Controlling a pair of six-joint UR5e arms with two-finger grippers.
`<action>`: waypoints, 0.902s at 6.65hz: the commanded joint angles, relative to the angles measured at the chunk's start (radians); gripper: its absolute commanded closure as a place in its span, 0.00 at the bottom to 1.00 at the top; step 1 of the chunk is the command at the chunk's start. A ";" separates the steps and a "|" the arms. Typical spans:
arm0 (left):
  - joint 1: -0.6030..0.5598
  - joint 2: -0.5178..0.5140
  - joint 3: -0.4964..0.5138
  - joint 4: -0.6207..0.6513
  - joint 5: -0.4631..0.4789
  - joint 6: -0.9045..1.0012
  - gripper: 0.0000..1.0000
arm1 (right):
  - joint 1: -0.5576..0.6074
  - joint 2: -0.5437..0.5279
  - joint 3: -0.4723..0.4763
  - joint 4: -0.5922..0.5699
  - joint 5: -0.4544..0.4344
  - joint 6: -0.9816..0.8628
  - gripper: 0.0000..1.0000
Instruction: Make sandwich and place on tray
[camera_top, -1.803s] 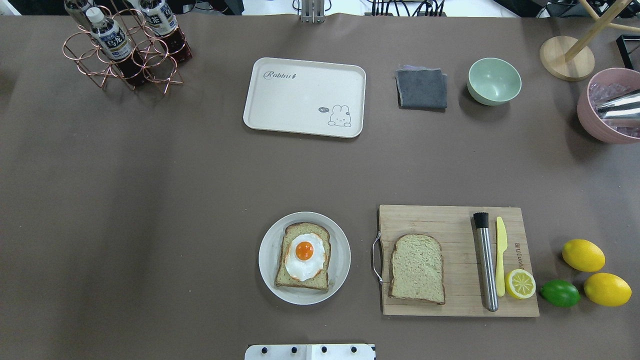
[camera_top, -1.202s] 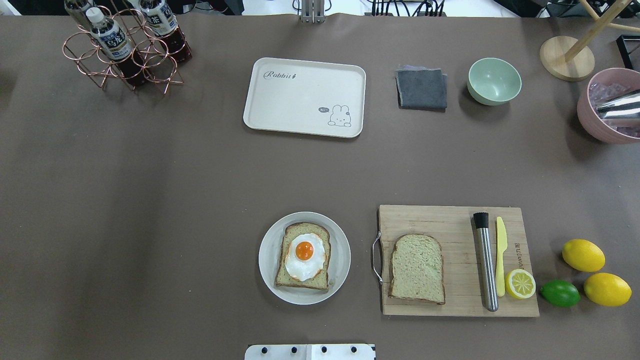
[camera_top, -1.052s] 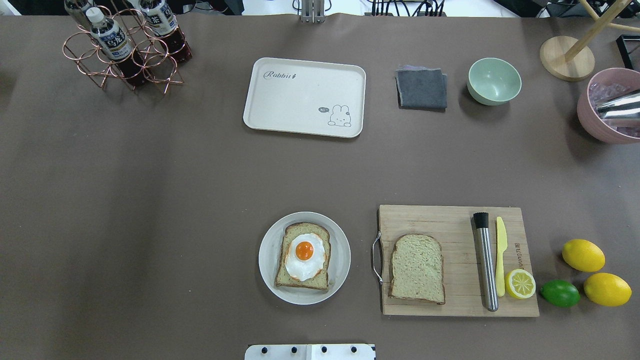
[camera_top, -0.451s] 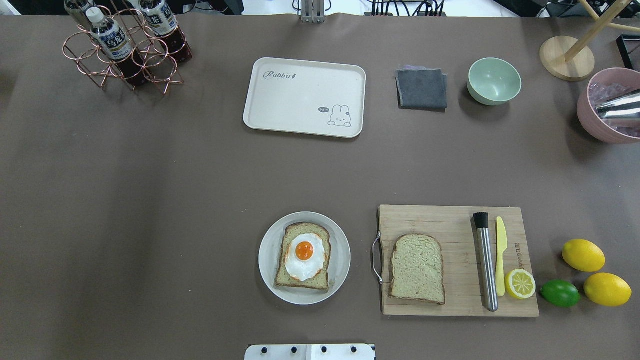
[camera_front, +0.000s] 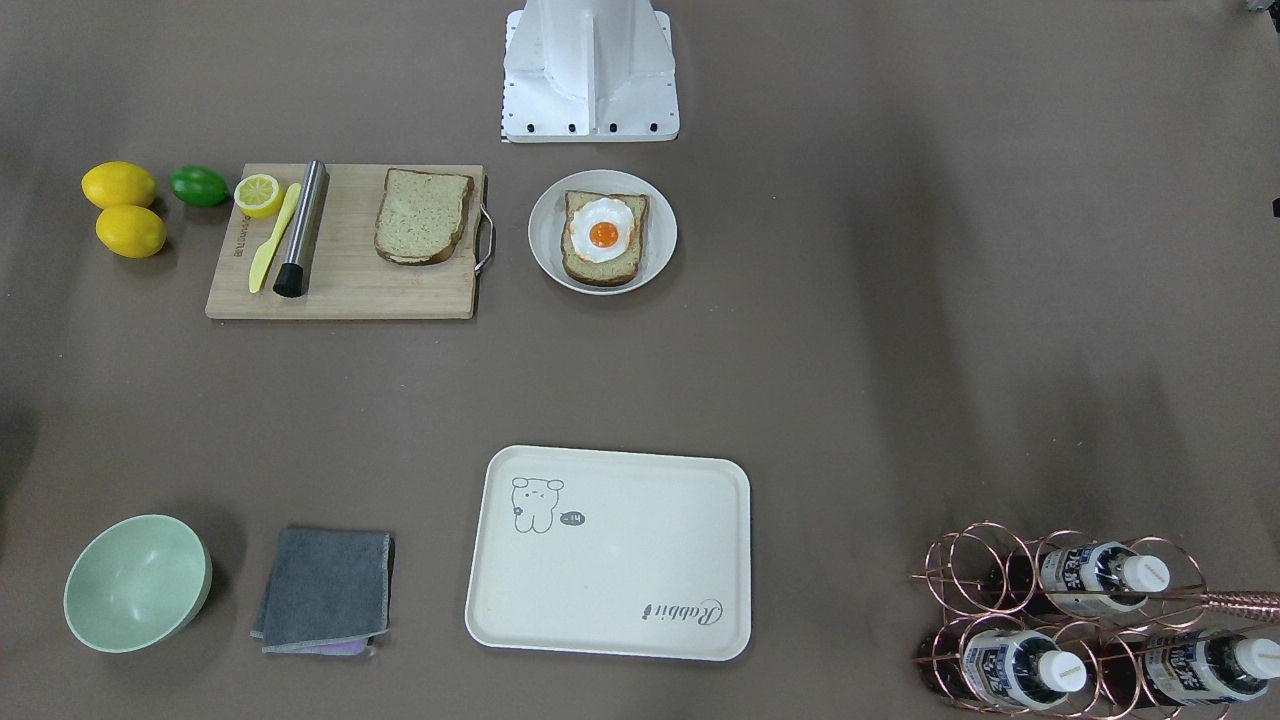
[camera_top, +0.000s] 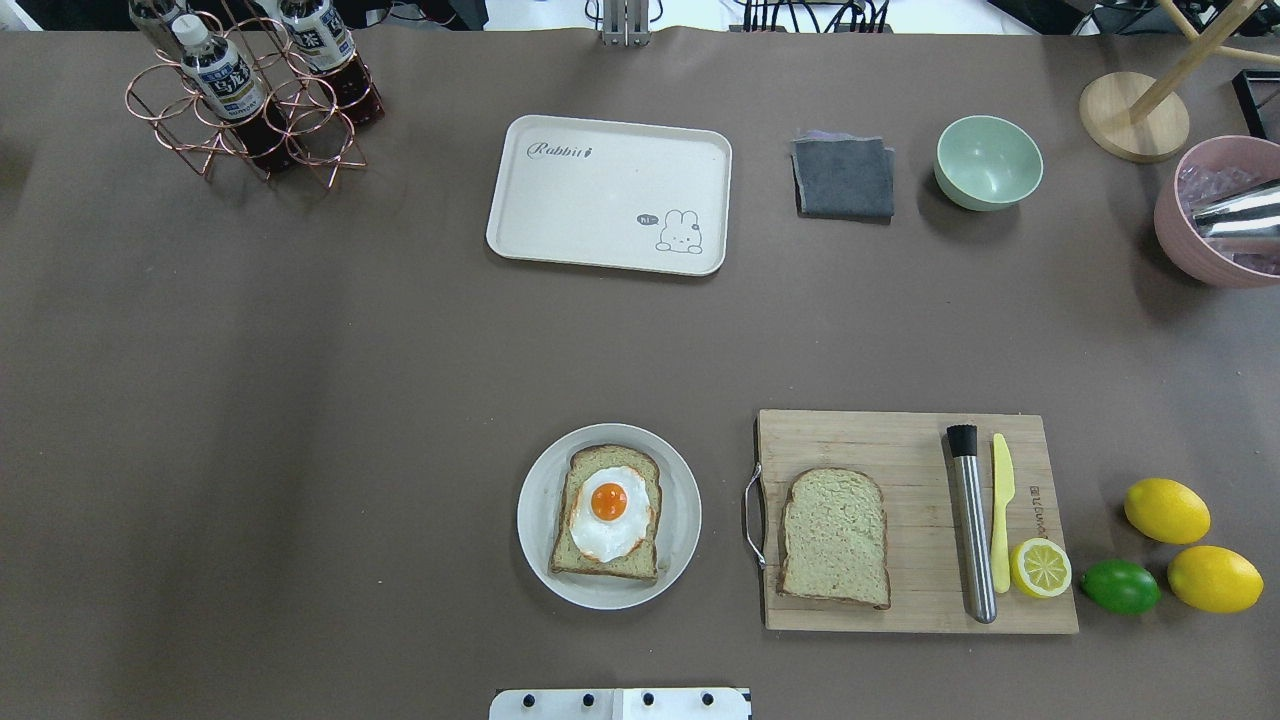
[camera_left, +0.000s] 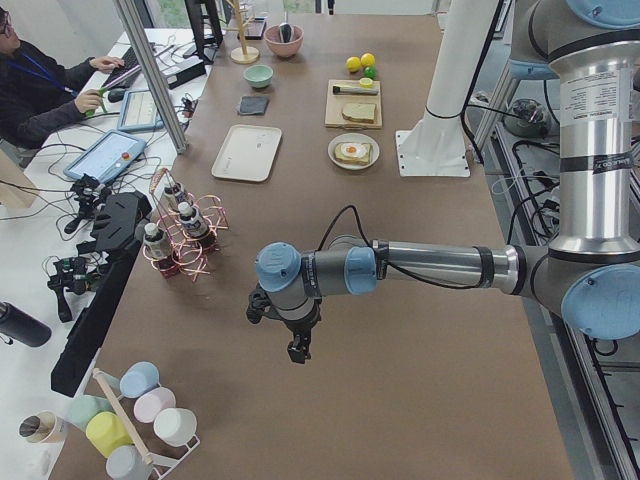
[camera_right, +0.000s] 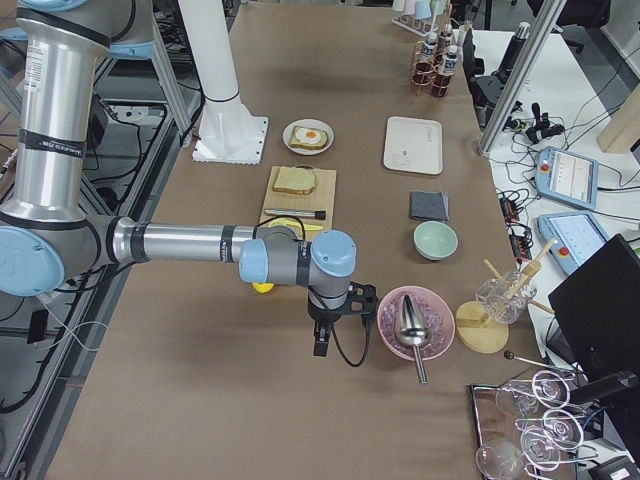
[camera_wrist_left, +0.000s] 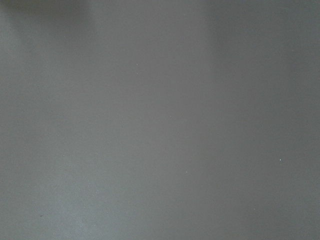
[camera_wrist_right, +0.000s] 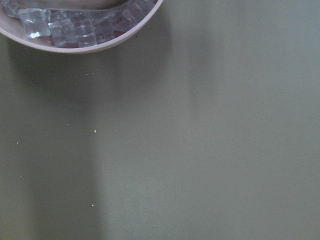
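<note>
The tray reads "Rabbit"; I cannot tell if the left gripper or right gripper is open.

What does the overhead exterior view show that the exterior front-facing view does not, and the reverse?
Only overhead exterior: the pink bowl with its metal scoop, and the round wooden base. Only front-facing: the robot's white pedestal column. Both: the tray, the egg-topped bread slice on its plate, the bare bread slice on the cutting board.
</note>
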 joint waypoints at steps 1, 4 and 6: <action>0.000 0.000 0.000 0.001 0.000 0.000 0.01 | 0.000 0.000 0.000 0.000 0.006 0.000 0.00; 0.000 -0.003 0.000 0.000 0.000 0.000 0.01 | 0.000 -0.006 -0.012 0.119 0.003 0.002 0.00; 0.000 -0.049 0.000 0.004 0.002 -0.003 0.01 | 0.000 -0.002 -0.014 0.167 0.000 0.003 0.00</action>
